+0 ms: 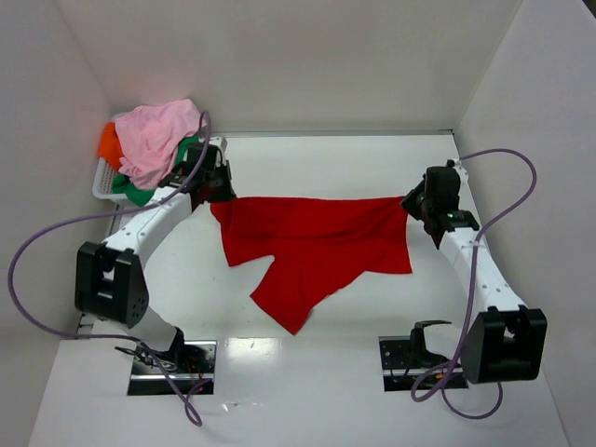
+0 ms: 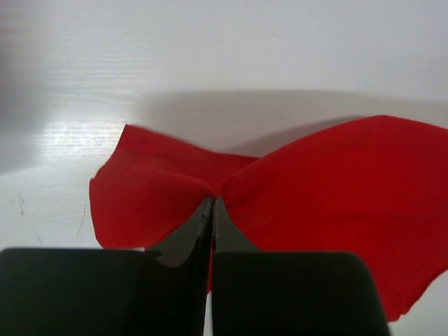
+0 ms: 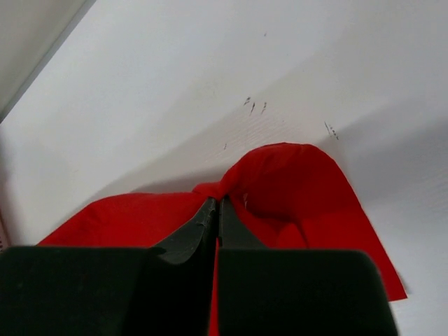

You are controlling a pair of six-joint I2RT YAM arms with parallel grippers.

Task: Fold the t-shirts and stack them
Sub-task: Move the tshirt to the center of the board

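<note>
The bright red t-shirt is stretched across the middle of the table, its lower part hanging to a point toward the near side. My left gripper is shut on its far left corner; the left wrist view shows the gripper pinching the red cloth. My right gripper is shut on its far right corner; the right wrist view shows the gripper pinching the red cloth. The light pink t-shirt, the orange t-shirt and the green t-shirt lie piled at the back left.
A white basket at the back left holds the pile of shirts, close behind my left gripper. White walls enclose the table on the left, back and right. Purple cables loop from both arms. The arm bases sit at the near edge.
</note>
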